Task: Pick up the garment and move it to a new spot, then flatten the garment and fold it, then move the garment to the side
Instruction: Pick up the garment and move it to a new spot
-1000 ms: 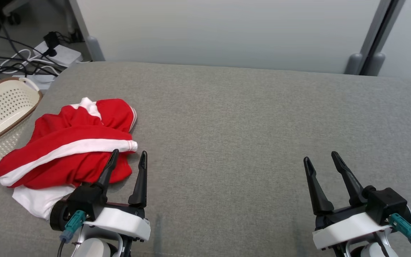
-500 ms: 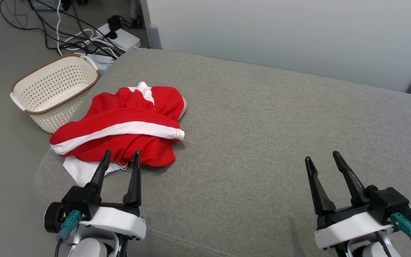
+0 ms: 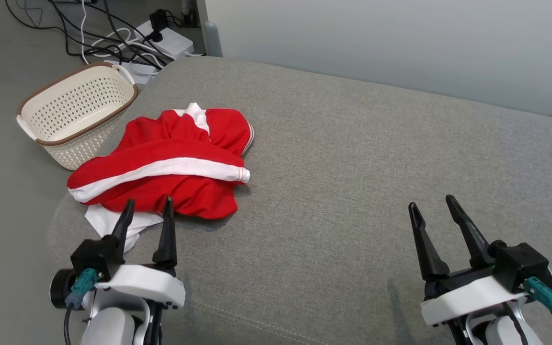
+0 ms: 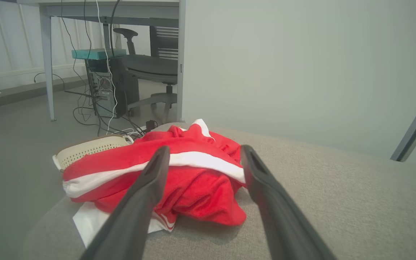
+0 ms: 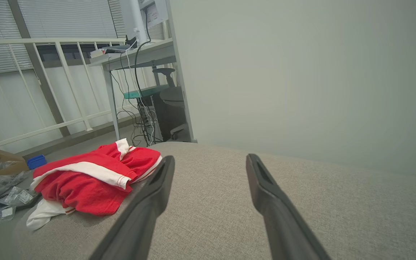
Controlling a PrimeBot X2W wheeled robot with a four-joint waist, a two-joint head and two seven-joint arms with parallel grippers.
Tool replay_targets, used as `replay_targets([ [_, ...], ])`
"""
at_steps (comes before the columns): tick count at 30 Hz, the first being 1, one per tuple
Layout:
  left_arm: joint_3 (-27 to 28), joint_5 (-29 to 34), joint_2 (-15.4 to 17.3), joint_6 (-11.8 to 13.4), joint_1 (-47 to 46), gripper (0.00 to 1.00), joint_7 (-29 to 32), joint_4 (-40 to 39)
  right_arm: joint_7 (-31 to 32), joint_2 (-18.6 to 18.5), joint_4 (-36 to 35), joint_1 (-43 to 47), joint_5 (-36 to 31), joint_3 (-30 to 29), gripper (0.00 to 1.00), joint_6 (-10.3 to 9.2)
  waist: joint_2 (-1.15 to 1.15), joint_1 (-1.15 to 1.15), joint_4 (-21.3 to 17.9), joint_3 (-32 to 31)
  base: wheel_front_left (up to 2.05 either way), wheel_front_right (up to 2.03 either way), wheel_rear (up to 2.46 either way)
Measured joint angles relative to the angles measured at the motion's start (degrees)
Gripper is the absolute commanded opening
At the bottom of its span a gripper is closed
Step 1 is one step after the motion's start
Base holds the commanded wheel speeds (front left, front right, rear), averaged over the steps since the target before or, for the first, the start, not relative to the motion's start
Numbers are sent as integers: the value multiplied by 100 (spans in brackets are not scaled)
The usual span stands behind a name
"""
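The red garment [image 3: 170, 158] with a white stripe lies crumpled at the left end of the grey cushion [image 3: 352, 167], closer to the near edge than the far one. A white flap of it reaches toward the rounded near-left corner. The left hand [image 3: 149, 201] hovers at the garment's near hem with its fingers spread wide, holding nothing. The right hand [image 3: 431, 202], also wide and holding nothing, sits by the near edge at the right end, well apart from the garment. A broad stretch of grey cushion lies between them and runs back to the far edge. A cream basket [image 3: 79, 153] stands on the floor just off the left edge, with cables [image 3: 113, 45] beyond it.
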Motion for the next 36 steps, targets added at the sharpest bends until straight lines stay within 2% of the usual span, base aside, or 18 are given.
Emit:
replay_targets([
  [7, 209, 76, -18, 127, -743, 100, -2, 790, 0, -94, 20, -113, 9, 88, 100, 0, 0, 0, -178, 232, 0, 0, 0],
  [10, 315, 172, 21, 207, -1295, 100, -2, 1555, 0, -189, 21, -287, 43, 170, 100, 0, 0, 0, -307, 446, 0, 0, 0],
  [13, 424, 169, 43, 253, -1588, 100, -1, 1918, 0, -204, 22, -398, 43, 198, 100, 0, 0, 0, -390, 553, 0, 0, 0],
  [22, 535, 179, 257, 489, -2687, 100, 32, 3801, -1, -296, 32, -683, 83, 311, 100, 0, 0, 0, -818, 925, 0, 0, 0],
  [34, 695, 104, 583, 530, -3367, 100, 23, 4975, -1, -321, 70, -957, 238, 443, 100, 0, 0, 0, -1254, 1300, 0, 0, 0],
  [35, 706, 67, 593, 528, -3398, 75, 9, 5031, -1, -324, 77, -972, 238, 439, 100, 0, 0, 0, -1275, 1304, 0, 0, 0],
  [36, 710, 60, 593, 528, -3417, 0, 8, 5071, -1, -325, 78, -984, 238, 426, 100, 0, 0, 0, -1289, 1302, 0, 0, 0],
])
